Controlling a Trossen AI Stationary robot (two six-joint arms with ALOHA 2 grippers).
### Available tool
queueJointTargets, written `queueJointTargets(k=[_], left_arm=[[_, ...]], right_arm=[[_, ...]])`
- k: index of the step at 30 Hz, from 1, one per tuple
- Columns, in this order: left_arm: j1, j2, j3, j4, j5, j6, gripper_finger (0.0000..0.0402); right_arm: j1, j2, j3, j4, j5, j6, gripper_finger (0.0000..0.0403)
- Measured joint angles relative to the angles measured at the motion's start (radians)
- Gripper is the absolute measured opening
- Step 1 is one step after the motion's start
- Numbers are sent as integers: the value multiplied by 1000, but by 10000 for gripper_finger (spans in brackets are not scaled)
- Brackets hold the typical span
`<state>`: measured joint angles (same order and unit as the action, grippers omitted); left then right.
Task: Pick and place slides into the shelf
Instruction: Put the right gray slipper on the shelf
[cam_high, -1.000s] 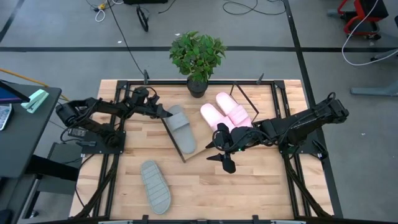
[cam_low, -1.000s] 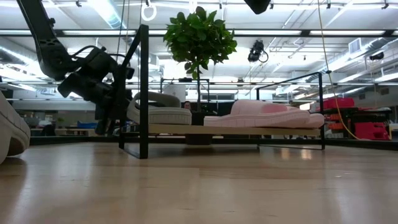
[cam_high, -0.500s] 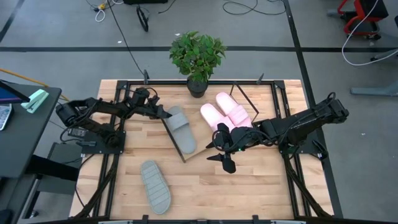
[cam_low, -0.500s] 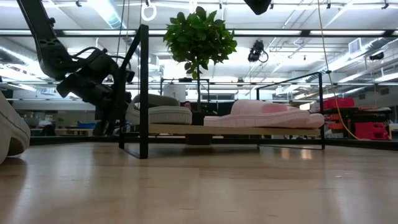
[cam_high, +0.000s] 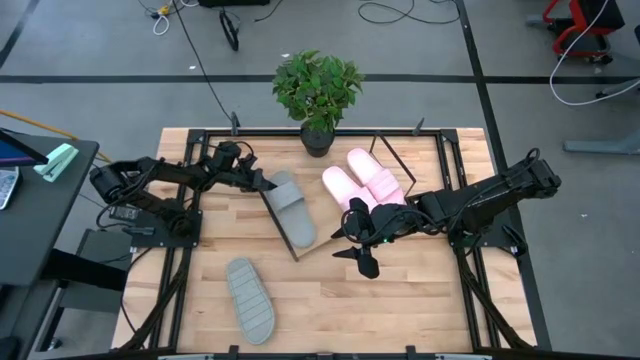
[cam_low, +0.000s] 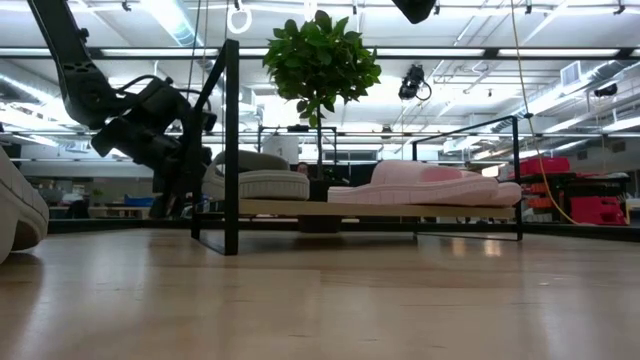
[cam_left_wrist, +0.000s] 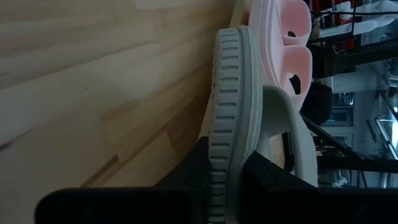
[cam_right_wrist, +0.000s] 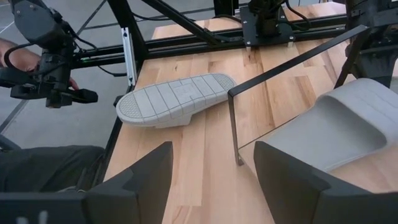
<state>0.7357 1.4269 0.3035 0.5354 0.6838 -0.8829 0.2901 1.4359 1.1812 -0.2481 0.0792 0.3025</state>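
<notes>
A grey slide lies on the slanted wooden shelf, sole down, with the pink pair on the board to its right. My left gripper is shut on the grey slide's far-left end. A second grey slide lies upside down on the tabletop near the front left, resting on its strap. My right gripper hangs open above the table, just in front of the pink pair, with nothing between its fingers. My left gripper pinches the sole's end of the grey slide between its two fingers, one finger on the underside and one on the footbed side. The fingers come from the table's left, slanting slightly down. The slide's sole rests on the shelf board.
A potted plant stands at the table's far edge behind the shelf. The shelf's black wire frame rises between my right gripper and the upturned slide. A person's hand with a dark device shows beyond the table's edge.
</notes>
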Motion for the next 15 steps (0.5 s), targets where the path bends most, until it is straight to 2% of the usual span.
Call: queueJointTargets(k=[5,15], left_arm=[[0,0,0,21,4,-1,42],[-44,0,-1,16,-10,28,87]], right_arm=[[0,0,0,0,1,-2,224],[0,0,0,0,18,-16,215]])
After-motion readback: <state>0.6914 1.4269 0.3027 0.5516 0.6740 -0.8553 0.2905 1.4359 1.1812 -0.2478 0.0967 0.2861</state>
